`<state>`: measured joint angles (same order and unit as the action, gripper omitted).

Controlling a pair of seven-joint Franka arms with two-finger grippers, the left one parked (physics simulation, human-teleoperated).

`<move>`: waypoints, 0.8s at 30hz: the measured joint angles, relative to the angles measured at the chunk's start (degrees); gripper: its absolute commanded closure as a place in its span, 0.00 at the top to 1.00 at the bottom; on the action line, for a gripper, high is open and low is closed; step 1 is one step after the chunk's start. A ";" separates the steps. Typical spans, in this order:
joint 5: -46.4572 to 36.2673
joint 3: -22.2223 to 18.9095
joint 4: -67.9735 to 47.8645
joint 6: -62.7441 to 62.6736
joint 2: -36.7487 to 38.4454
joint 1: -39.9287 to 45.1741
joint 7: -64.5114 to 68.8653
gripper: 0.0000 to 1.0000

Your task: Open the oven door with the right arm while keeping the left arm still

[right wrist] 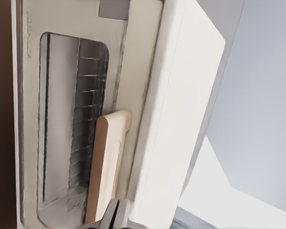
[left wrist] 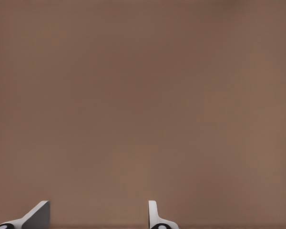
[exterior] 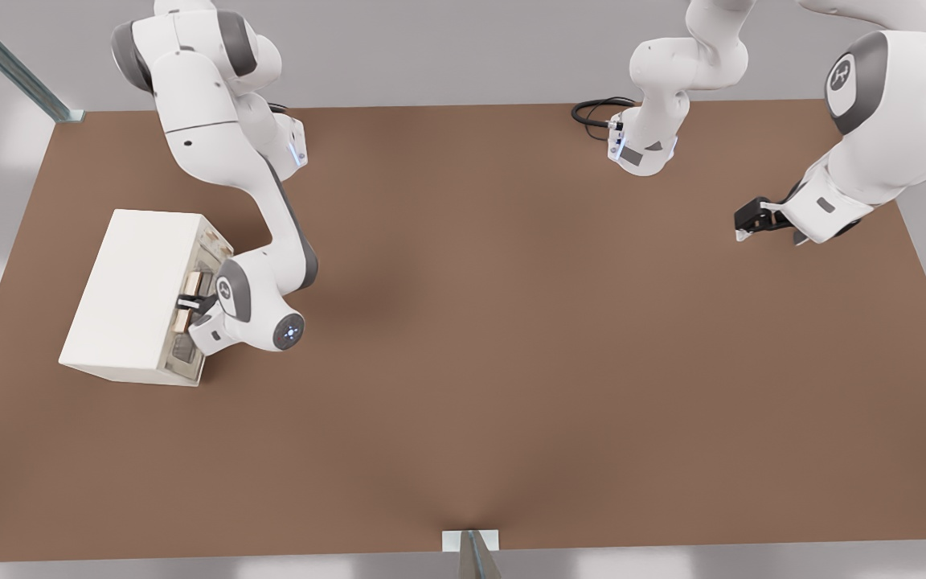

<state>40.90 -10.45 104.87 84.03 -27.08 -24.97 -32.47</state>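
My gripper's fingers (exterior: 190, 303) reach the handle (exterior: 192, 283) of the oven door (exterior: 199, 265), and in the right wrist view a grey fingertip (right wrist: 115, 213) sits right at the near end of the tan bar (right wrist: 106, 164); whether the fingers are spread around the bar or already pinched on it I cannot tell from either view.

The brown table (exterior: 511, 362) takes up nearly the whole front view. The off-white oven (exterior: 135, 293) sits on it toward the front view's left, its plain top facing the camera. Its door faces the front view's right, toward my right arm (exterior: 266, 265), which bends down from the far edge and has its wrist level with the door.

As for progress, I judge the approach done and the opening not started: in the wrist view the door panel (right wrist: 76, 119) lies flush with the oven body, no gap showing along its edge. Left to do: secure a hold on the bar and swing the door away.

The handle's long axis runs along the door's width, parallel to the oven's top edge, with the dark window (right wrist: 74, 133) just beside it
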 measured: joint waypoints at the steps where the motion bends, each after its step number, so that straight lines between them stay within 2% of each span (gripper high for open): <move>1: 0.03 -0.04 0.26 0.27 -0.15 0.19 -0.19 0.21; 8: 0.33 -0.19 1.20 1.39 -0.26 0.21 -1.26 0.21; 11: -1.51 0.36 -1.97 1.33 -0.38 -1.20 -1.71 0.21; 15: -10.94 3.01 -9.63 0.94 -3.16 -4.31 -3.97 0.21; 17: -22.39 3.48 -13.02 0.89 3.10 2.53 -3.44 0.21; 18: -29.04 2.72 -15.87 0.85 6.46 7.13 -2.07 0.89; 19: -34.39 1.42 -17.76 0.78 9.21 10.30 -0.27 1.00; 21: -40.96 -0.05 -20.94 0.64 13.31 12.92 3.26 1.00; 24: -42.01 -0.17 -23.09 -0.29 16.43 13.37 7.90 1.00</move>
<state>-1.11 -10.62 81.78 83.74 -10.64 -11.60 -24.57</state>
